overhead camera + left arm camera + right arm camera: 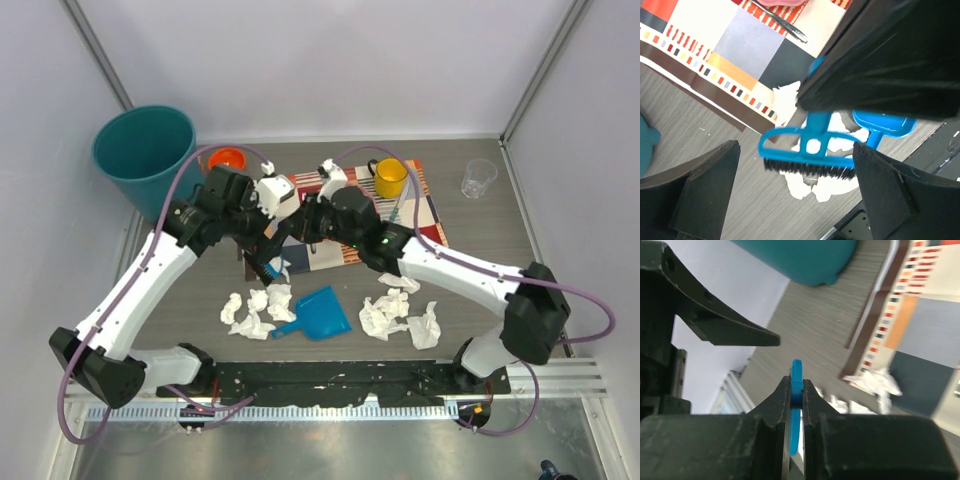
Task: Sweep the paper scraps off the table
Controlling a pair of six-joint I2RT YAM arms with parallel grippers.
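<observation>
From the right wrist, the blue brush (pixel 797 367) shows only as an edge-on strip, the rest hidden between the clamped fingers of the right gripper (pixel 796 387); the teal bin (pixel 800 257) is blurred and cut off at 12 o'clock. From the left wrist, that gripper's black bulk hides the brush handle's upper end, and the blue dustpan (pixel 885 125) is half covered at 3 o'clock. From above, both wrists cover most of the brush.

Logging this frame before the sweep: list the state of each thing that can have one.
brush, held, bristles down
left gripper, open
right gripper, shut on the brush
dustpan, lying flat, empty
paper scraps, loose, outside the dustpan
teal bin, upright
yellow mug, upright
clear cup, upright
</observation>
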